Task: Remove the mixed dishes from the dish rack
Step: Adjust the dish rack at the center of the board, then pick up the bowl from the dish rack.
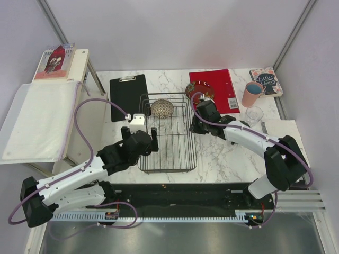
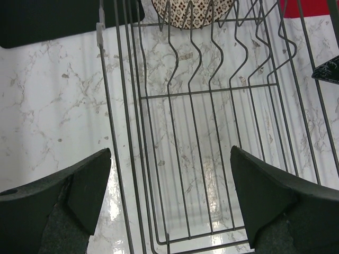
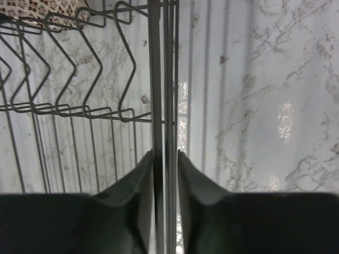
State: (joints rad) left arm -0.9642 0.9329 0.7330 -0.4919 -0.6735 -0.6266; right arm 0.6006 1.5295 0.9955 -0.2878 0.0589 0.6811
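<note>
Right hand, seemingly tight, astride dish rack

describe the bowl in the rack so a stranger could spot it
Find the black wire dish rack in the middle of the marble table. At its far end sits the bowl, the only dish inside it. It is beige with a fine mesh pattern, unlike the dark red plate just outside the rack's far right corner.

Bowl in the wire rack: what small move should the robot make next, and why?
Probably the open left gripper reaches forward to the beige bowl, the only dish left in the dish rack; the right gripper pinches the rack's right rim, perhaps steadying it.
</note>
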